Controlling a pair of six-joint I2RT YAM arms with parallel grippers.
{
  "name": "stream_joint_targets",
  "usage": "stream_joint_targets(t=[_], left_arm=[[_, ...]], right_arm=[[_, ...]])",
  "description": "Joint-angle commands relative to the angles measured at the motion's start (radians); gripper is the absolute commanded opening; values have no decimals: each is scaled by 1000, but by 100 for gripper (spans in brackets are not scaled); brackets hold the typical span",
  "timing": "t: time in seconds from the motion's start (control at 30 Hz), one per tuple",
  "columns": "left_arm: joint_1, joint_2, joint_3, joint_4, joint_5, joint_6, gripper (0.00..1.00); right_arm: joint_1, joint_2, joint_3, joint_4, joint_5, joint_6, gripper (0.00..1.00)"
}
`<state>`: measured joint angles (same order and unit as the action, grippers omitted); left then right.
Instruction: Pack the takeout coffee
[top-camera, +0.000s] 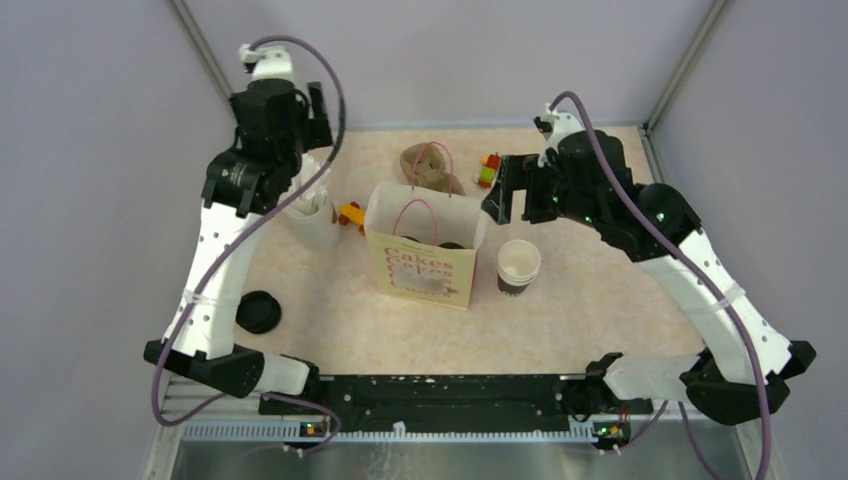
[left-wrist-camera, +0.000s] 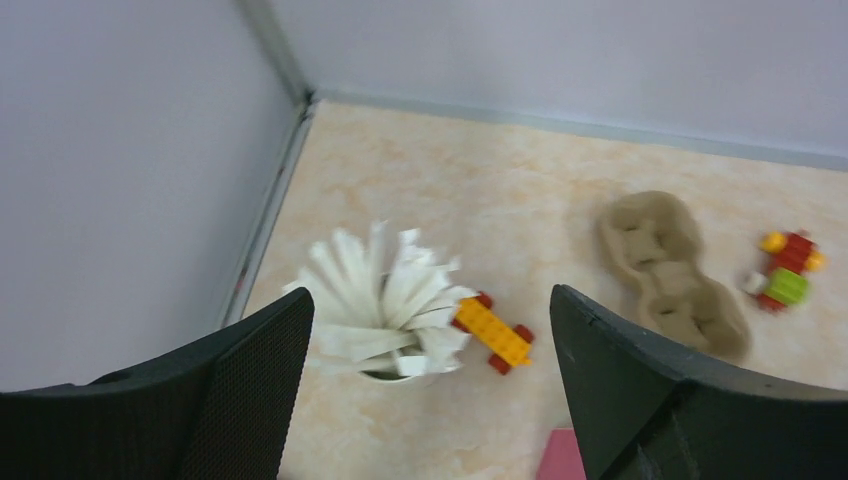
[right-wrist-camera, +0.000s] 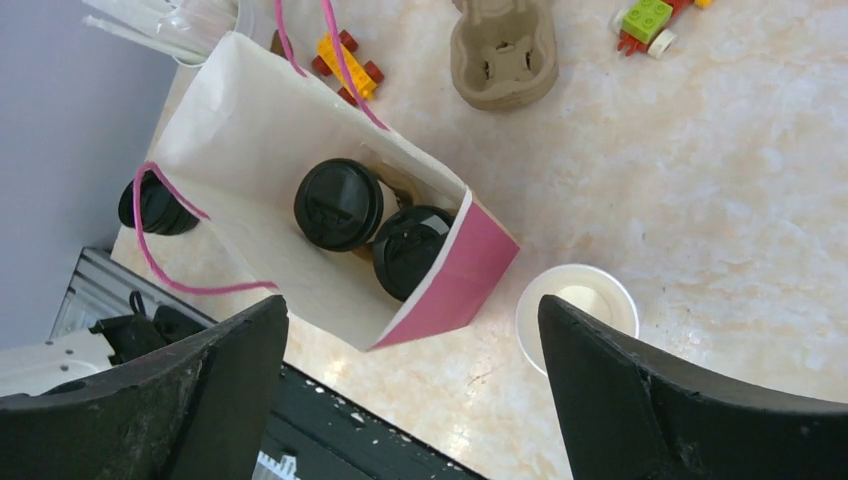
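Two takeout coffee cups with black lids (right-wrist-camera: 338, 203) (right-wrist-camera: 410, 250) stand side by side inside the open paper bag (right-wrist-camera: 250, 150) (top-camera: 425, 250). A stack of paper cups (right-wrist-camera: 578, 310) (top-camera: 519, 265), white inside and without lids, stands on the table right of the bag. A stack of black lids (top-camera: 258, 312) (right-wrist-camera: 155, 205) lies to the bag's left. My right gripper (right-wrist-camera: 413, 400) (top-camera: 503, 192) hangs open and empty above the bag's right end. My left gripper (left-wrist-camera: 430, 390) (top-camera: 318, 125) is open and empty, high over the cup of white sticks (left-wrist-camera: 385, 310).
The beige cup of white sticks (top-camera: 310, 215) stands left of the bag. A brown pulp cup tray (top-camera: 430, 168) (left-wrist-camera: 670, 270) lies behind the bag. Toy brick pieces (top-camera: 350, 213) (top-camera: 489, 168) sit on either side of the tray. Grey walls close in the back and sides.
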<state>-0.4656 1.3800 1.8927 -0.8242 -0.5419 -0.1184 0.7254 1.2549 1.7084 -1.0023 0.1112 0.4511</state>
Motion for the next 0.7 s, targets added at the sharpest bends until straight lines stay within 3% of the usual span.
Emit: stream_joint_targets(t=[0.0,0.27,0.43,0.67], left_arm=[[272,-31,-114,-4,120,-197,88],[504,-117,-343,27,170,-357,71],[526,-145,-437,81,252,-408,57],[526,-151,-483,117,350,-383,50]], right_arm=[[-9,-108,-112,117,-43,-40,92],[-9,-241,-222,143,-89,-51,91],[-9,-269,-243,124,-118,-78,91],[-9,-278,-247,112,-152,-128,92]])
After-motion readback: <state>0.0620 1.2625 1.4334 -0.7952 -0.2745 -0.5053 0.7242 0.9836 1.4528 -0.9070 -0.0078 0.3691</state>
